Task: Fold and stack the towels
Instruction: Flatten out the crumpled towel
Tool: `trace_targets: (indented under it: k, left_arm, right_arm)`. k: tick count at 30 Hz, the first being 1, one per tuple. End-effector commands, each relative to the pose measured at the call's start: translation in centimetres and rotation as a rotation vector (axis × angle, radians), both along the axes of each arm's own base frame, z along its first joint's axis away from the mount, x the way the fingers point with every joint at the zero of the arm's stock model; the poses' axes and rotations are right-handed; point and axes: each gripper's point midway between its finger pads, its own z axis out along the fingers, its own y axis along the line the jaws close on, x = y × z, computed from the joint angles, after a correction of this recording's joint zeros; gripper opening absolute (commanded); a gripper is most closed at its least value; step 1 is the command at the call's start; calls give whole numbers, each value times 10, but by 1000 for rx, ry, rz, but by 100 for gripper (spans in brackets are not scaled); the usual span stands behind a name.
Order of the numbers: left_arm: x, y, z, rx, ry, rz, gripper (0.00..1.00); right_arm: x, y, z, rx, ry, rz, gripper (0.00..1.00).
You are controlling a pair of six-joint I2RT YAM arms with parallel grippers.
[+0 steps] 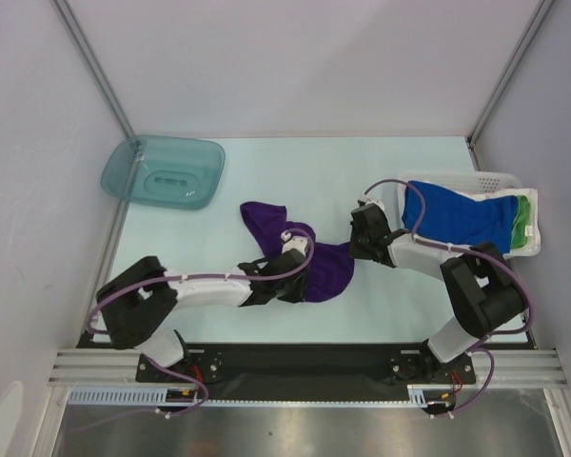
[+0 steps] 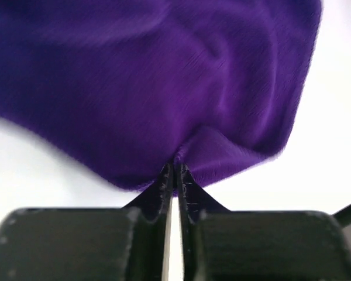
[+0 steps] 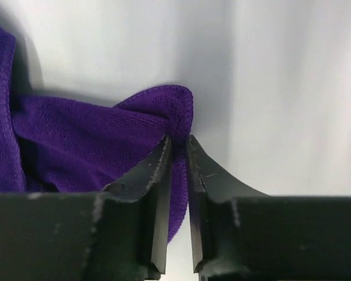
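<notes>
A dark purple towel [image 1: 319, 267] lies crumpled on the pale table between my two arms. In the left wrist view my left gripper [image 2: 176, 168] is shut on a pinched fold of the purple towel [image 2: 164, 76], which spreads out beyond the fingertips. My right gripper [image 3: 179, 142] is shut on a hemmed corner of the same towel [image 3: 76, 140] at its right end. A royal blue towel [image 1: 457, 217] lies bunched in the white basket [image 1: 502, 178], with a green towel [image 1: 523, 221] beside it on the right.
A translucent teal tub [image 1: 164, 171] sits at the back left of the table. The white basket stands at the right edge, close to my right arm. Enclosure walls ring the table on three sides.
</notes>
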Motion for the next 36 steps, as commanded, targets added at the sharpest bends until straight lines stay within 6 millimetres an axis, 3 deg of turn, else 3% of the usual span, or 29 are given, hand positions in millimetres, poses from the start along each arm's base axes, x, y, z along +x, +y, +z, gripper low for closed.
trace_targets:
  k: [1,2,7,9,10,12,13,16,18,19,21,25,28,36]
  left_arm:
    - [-4,27,24,-17,-58,61,6]
    - [-6,31,25,-20,-60,66,1]
    - [-16,75,17,-3,-33,180,0]
    - [-12,89,27,-43,-56,241,0]
    - [-9,109,20,-26,-42,294,0]
    - [-4,124,31,-70,-64,351,0]
    - [0,143,25,-56,-57,406,0]
    - [9,158,32,-123,-73,448,0]
    - [11,157,35,-136,-65,430,13]
    - [14,154,41,-139,-69,423,16]
    - [14,150,45,-142,-63,408,33]
    - [18,151,64,-140,-92,400,47]
    - [20,151,73,-137,-107,394,48]
    - [38,154,57,4,-86,433,48]
  right_arm:
    - [-2,2,21,33,-54,-15,16]
    - [-7,4,27,40,-65,-7,14]
    - [-37,7,36,43,-75,-5,8]
    - [-56,20,44,76,-87,28,8]
    - [-64,24,45,89,-86,41,8]
    - [-94,40,38,77,-58,115,8]
    - [-102,43,40,78,-66,105,9]
    - [-127,51,32,68,-44,135,19]
    - [-134,46,23,59,-19,130,30]
    - [-133,44,22,52,-25,119,39]
    - [-132,39,27,38,-36,110,48]
    - [-125,28,37,17,-81,84,56]
    - [-121,27,37,16,-77,82,55]
    - [-104,35,27,7,-69,91,51]
